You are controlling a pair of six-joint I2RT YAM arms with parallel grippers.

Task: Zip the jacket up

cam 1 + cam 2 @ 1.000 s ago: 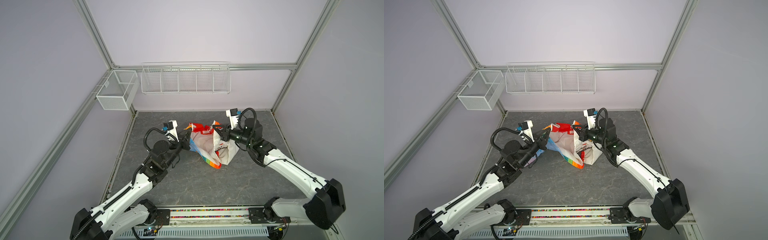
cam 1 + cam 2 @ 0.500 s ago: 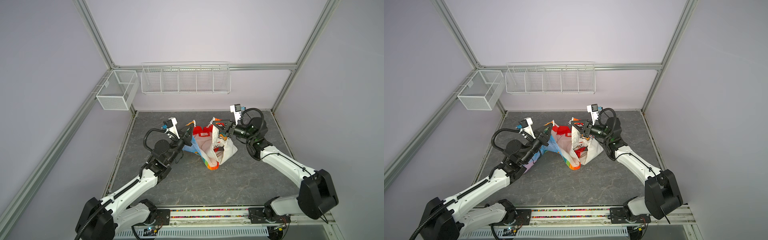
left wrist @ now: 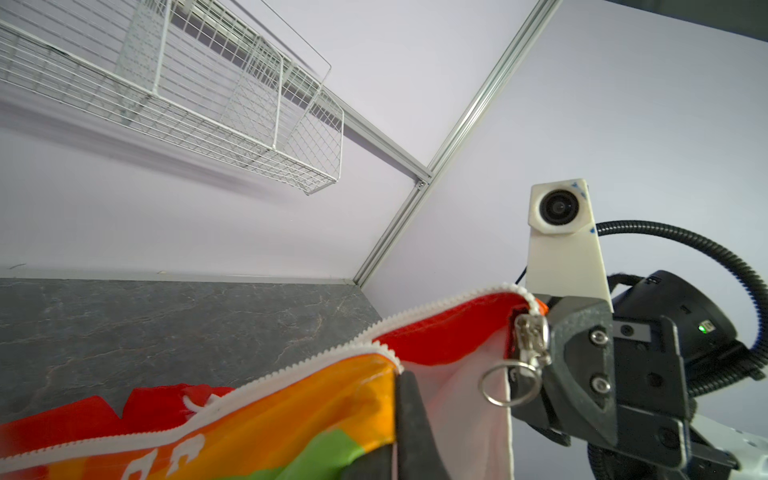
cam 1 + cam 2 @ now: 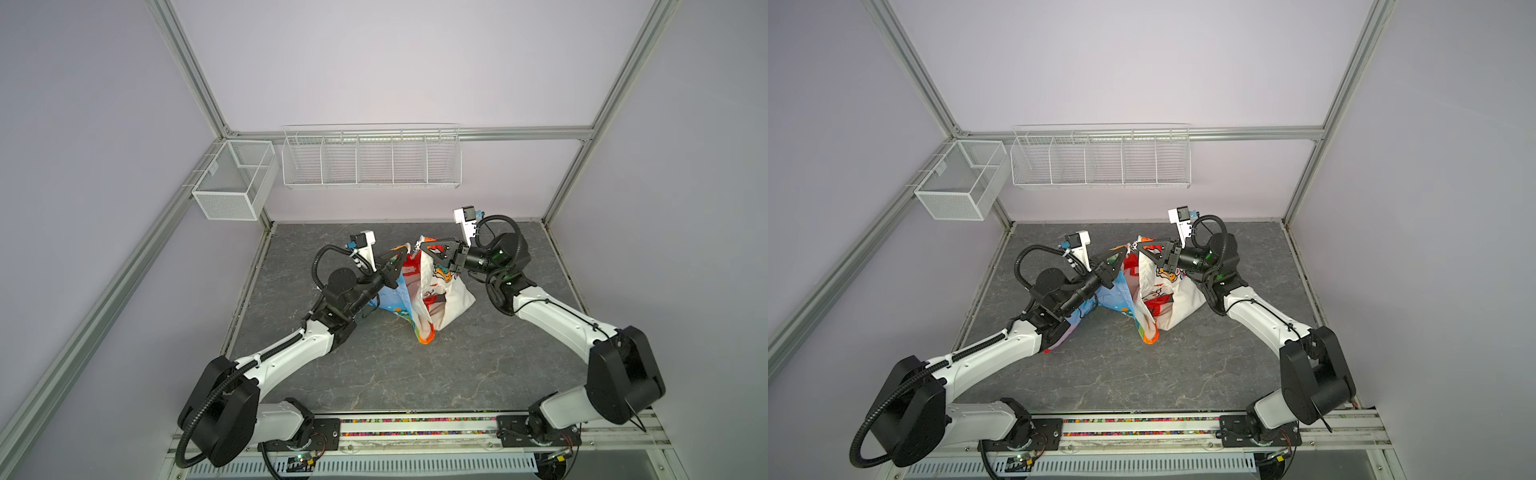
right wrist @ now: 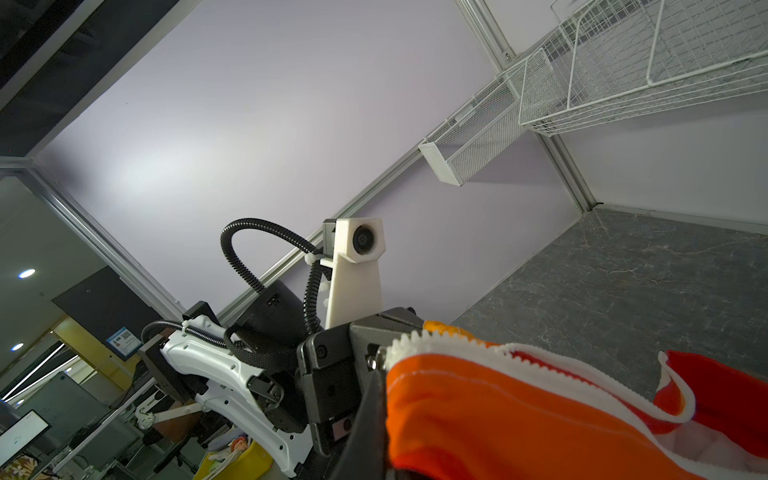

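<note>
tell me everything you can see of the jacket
The jacket is small, of thin fabric: rainbow stripes outside, red trim, white lining. It hangs open, unzipped, its white zipper halves apart, a ringed metal slider on one. The left gripper and right gripper each pinch a raised edge, shut on it; the rest droops onto the table.
</note>
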